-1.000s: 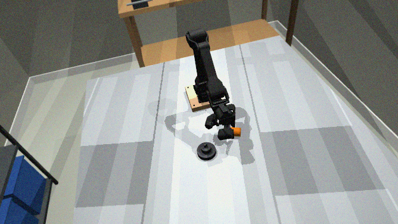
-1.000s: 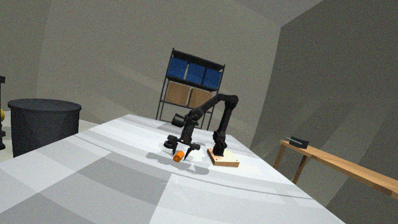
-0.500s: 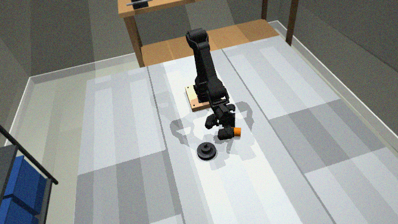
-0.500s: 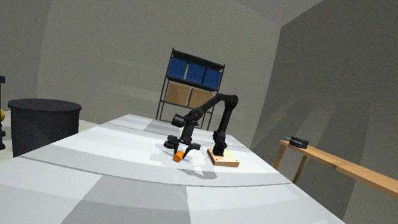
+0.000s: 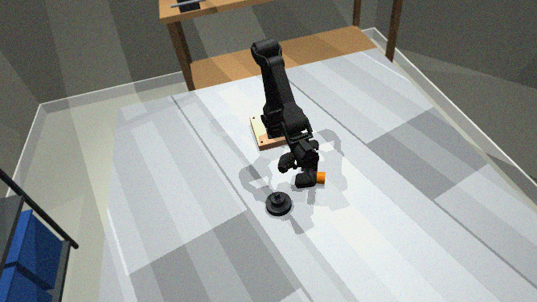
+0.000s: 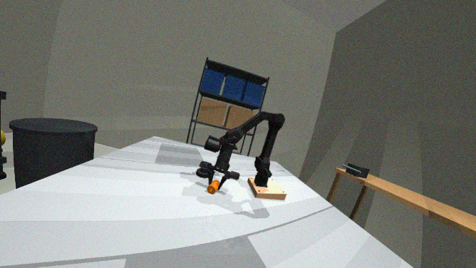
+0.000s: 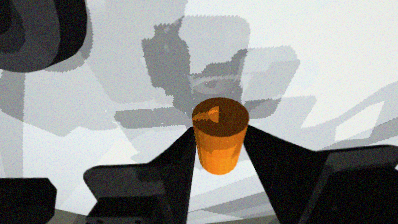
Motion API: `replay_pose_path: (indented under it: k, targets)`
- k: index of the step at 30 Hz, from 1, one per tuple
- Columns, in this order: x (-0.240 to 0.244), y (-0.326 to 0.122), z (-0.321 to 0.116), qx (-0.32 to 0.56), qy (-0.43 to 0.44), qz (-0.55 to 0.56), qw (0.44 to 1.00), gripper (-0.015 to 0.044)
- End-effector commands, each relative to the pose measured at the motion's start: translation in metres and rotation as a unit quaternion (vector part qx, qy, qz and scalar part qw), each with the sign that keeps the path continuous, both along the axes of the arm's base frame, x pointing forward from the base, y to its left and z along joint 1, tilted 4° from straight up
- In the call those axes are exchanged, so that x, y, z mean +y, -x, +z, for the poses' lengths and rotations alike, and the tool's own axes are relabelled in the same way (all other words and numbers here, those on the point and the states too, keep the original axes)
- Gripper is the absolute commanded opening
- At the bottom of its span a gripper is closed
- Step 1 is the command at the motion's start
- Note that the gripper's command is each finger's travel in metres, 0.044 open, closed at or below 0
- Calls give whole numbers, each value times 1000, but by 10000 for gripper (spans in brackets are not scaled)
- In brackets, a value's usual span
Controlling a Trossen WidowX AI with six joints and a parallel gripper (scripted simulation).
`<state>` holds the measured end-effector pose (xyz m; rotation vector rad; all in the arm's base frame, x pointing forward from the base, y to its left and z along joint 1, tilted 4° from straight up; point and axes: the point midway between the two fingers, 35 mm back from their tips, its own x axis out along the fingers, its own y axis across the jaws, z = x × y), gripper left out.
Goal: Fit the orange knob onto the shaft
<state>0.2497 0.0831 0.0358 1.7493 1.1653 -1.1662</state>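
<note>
The orange knob (image 5: 321,177) (image 6: 213,187) (image 7: 219,150) lies on its side at the table top, one end towards the wrist camera. That end is mostly in shadow, with a lit patch with a straight right edge at its hole; the hole's full outline is unclear. My gripper (image 6: 215,184) (image 7: 217,129) is shut on the knob, one finger on each side. In the top view the fingertips are hidden. The dark round pedestal (image 5: 278,212) (image 6: 202,173) (image 7: 73,30) stands beside the gripper, with its short shaft (image 5: 277,195) upright and bare. The shaft's flat side cannot be made out.
The arm's wooden base plate (image 5: 257,130) (image 6: 271,195) is behind the gripper in the top view. A wooden bench (image 5: 225,68) (image 6: 399,197) stands beyond the table edge. A shelf with blue bins (image 6: 238,87) and a dark drum (image 6: 53,153) stand off the table.
</note>
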Motion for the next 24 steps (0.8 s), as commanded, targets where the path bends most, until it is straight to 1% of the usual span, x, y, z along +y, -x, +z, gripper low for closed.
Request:
replay_pose_path:
  k: [1,24]
  targets:
    - [4,-1,4,13,37,-4,999,179]
    - [24,-7,16,74,207,-18,975,179]
